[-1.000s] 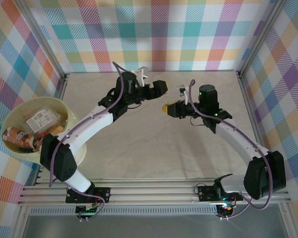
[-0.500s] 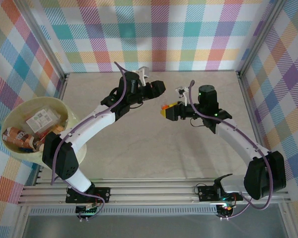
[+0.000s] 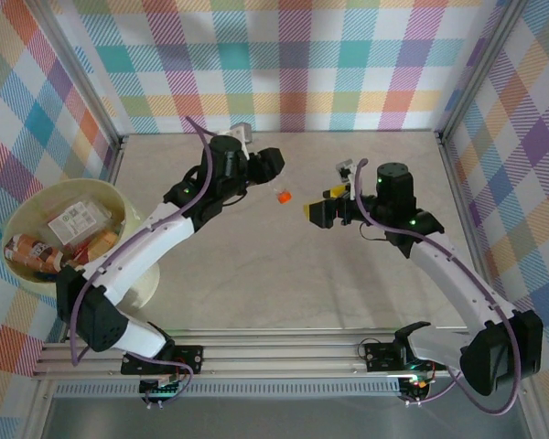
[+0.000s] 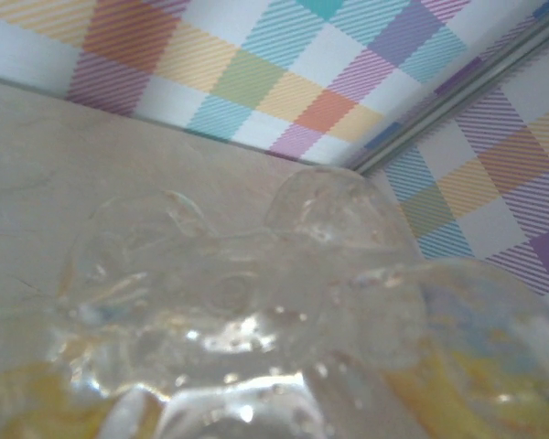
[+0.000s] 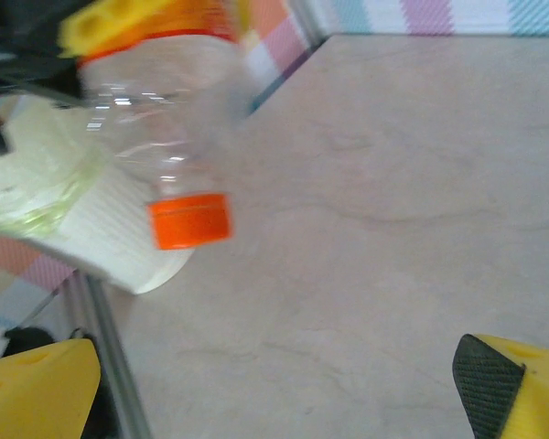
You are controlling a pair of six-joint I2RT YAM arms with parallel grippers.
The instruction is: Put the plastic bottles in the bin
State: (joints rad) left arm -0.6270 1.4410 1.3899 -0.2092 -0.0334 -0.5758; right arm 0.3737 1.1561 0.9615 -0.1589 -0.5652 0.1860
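Note:
A clear plastic bottle with an orange cap hangs above the table's middle, and my left gripper is shut on its body. In the left wrist view the bottle sits right against the lens, with yellow fingers blurred behind it. The right wrist view has the bottle cap-down at upper left, held from above by yellow fingers. My right gripper stands open just right of the cap, apart from it, with nothing in it. The pale yellow-green bin at the far left holds several bottles.
Metal frame posts and plaid walls close in the table at the back and both sides. The bin overhangs the table's left edge, beside the left arm's lower link. Bare table surface lies between the two arms.
The bottle passed from my right gripper to my left. The right gripper opened and drew back to the right. The left arm swung left with the bottle.

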